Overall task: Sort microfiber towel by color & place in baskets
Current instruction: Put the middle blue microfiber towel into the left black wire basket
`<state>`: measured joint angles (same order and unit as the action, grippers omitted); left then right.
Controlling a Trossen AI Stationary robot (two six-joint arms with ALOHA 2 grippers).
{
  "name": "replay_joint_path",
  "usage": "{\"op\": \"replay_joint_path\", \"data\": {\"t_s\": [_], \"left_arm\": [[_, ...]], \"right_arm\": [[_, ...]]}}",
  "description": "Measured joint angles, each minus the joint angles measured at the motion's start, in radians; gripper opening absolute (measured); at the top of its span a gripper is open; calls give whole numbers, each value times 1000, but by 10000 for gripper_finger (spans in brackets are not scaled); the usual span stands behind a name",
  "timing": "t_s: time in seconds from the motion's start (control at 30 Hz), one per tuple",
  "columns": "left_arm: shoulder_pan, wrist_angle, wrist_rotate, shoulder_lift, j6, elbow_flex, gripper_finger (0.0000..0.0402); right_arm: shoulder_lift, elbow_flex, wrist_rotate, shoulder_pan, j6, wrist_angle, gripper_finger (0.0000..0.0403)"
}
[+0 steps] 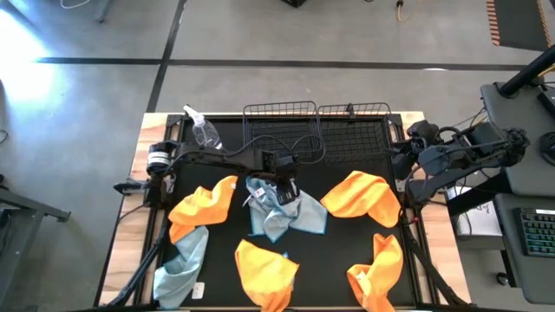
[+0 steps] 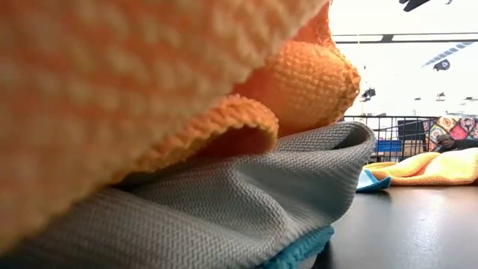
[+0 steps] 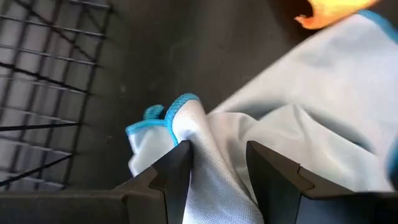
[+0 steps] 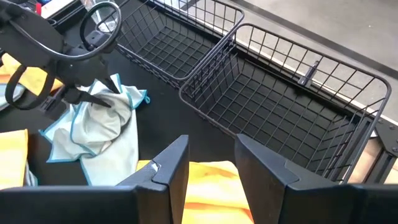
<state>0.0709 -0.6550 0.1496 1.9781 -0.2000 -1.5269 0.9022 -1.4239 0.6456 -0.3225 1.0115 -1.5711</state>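
A pale blue-grey microfiber towel (image 1: 284,215) lies bunched at the middle of the black mat, and my left gripper (image 1: 283,187) is down on its far part, open around it. A second blue-grey towel (image 1: 182,264) lies near left. Orange towels lie at the left (image 1: 204,204), near middle (image 1: 264,269), right (image 1: 360,195) and near right (image 1: 377,273). Two black wire baskets (image 1: 279,130) (image 1: 354,130) stand side by side at the far edge. My right gripper (image 4: 217,168) waits open at the table's right edge, above the right orange towel (image 4: 205,177). My left gripper has a raised fold of the blue-grey towel (image 3: 217,162) between its two open fingers (image 3: 180,171), close to a blue-trimmed corner (image 3: 180,109). It comes from above, pointing down. In the right wrist view the cloth peaks up at the fingers (image 4: 102,99); the rest lies on the mat.
A clear spray bottle (image 1: 204,130) lies at the far left, beside the left basket. The left arm's cable loops over that basket (image 4: 99,22). In the low view an orange towel (image 2: 149,75) atop a grey one (image 2: 224,202) fills most of the picture.
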Motion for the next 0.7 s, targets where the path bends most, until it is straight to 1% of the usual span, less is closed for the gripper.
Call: {"op": "replay_joint_path", "data": {"t_s": [0.1,0.23,0.37,0.57,0.63,0.7], "left_arm": [[2,-14,63,0,-28,0,141],[4,-37,70,0,-30,0,126],[3,-72,70,-1,-22,0,90],[3,-91,70,-2,-18,0,18],[3,-97,69,-2,-1,0,5],[3,-98,53,-2,7,0,8]], "right_arm": [[0,0,0,0,1,0,123],[0,0,0,0,1,0,123],[0,0,0,0,0,0,123],[0,0,1,0,0,0,123],[0,0,1,0,0,0,123],[0,0,1,0,0,0,123]]}}
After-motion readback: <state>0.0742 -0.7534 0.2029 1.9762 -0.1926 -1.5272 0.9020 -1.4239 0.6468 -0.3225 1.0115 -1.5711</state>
